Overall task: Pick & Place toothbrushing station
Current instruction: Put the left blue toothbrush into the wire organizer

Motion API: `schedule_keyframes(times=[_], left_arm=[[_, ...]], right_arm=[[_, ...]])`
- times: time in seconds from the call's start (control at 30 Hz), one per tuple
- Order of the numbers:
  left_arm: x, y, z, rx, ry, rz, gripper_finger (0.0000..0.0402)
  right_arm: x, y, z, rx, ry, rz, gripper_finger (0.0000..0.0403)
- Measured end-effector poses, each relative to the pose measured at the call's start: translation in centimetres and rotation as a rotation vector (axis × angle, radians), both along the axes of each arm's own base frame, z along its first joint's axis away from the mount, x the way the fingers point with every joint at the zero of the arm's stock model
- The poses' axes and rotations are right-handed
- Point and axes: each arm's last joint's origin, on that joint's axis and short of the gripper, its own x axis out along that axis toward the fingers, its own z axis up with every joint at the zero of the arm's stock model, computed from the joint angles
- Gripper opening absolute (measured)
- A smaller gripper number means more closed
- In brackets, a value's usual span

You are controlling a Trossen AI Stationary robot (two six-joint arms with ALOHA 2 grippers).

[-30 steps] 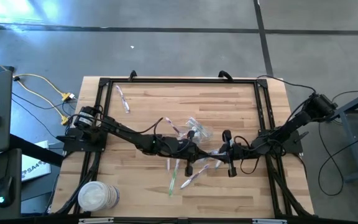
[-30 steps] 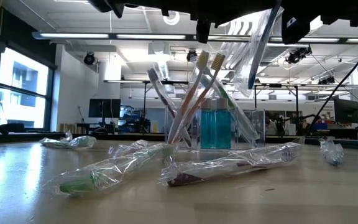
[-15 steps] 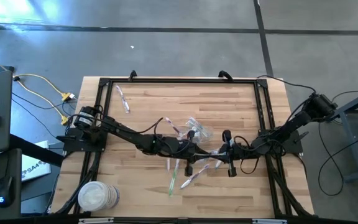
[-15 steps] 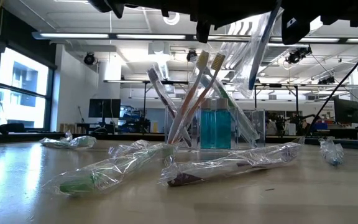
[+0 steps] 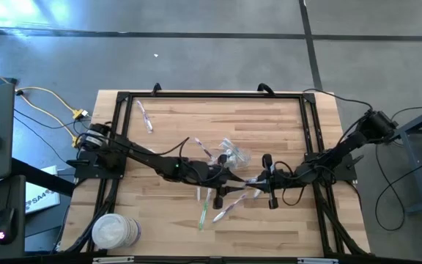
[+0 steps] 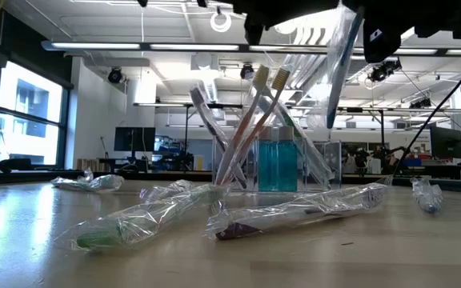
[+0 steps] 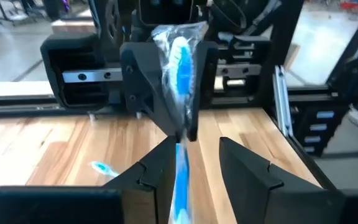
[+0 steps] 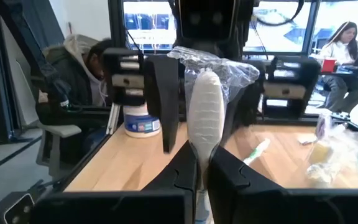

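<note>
Two pincers meet at the middle of the high view, over the wooden tabletop [image 5: 269,125]. The right pincer [image 8: 199,163] is clenched on one wrapped blue toothbrush [image 7: 180,62], held off the tabletop with its head up and its handle down between the two arms. The left pincer [image 7: 194,158] now has its fingers parted on either side of that toothbrush; a second ago it sat slightly nearer the right arm, and it has drawn back a little toward frame left.

In the low view, one transparent container [image 6: 282,164] stands at frame centre with four toothbrushes leaning up out of it, fanned left and right. Two wrapped toothbrushes lie flat in front: one [image 6: 142,216] at lower left, one [image 6: 302,212] at lower centre, both roughly crosswise to the camera. Their positions match the earlier frame.

One further wrapped toothbrush [image 5: 144,116] lies alone toward the upper left of the tabletop in the high view, pointing diagonally.
</note>
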Motion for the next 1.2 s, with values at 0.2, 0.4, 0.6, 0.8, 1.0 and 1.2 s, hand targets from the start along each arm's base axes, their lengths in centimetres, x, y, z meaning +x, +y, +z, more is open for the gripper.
schedule_keyframes(times=[0.2,0.4,0.6,0.8,1.0,1.2], left_arm=[[-2.1,0.6,2.0,0.006,0.111,0.005,0.0125],[-4.3,0.6,3.2,-0.013,0.233,0.008,0.0125],[-6.4,0.1,4.4,0.031,0.283,0.020,0.0125],[-10.0,-0.2,7.3,0.110,0.263,0.149,0.0125],[-11.9,0.0,7.4,0.147,0.342,0.254,0.0125],[-12.4,0.3,5.8,0.131,0.414,0.322,0.0125]], right_arm=[[-0.9,-0.1,0.5,-0.008,0.034,-0.096,0.0009],[-2.8,-1.0,2.1,0.015,0.051,-0.215,0.0009],[-4.2,-3.1,3.2,-0.020,0.071,-0.375,0.0009],[-4.0,-5.3,3.9,-0.017,0.047,-0.420,0.0009],[-2.8,-7.4,3.1,0.048,0.098,-0.405,0.0009],[-1.5,-8.9,1.5,0.107,0.193,-0.378,0.0009]])
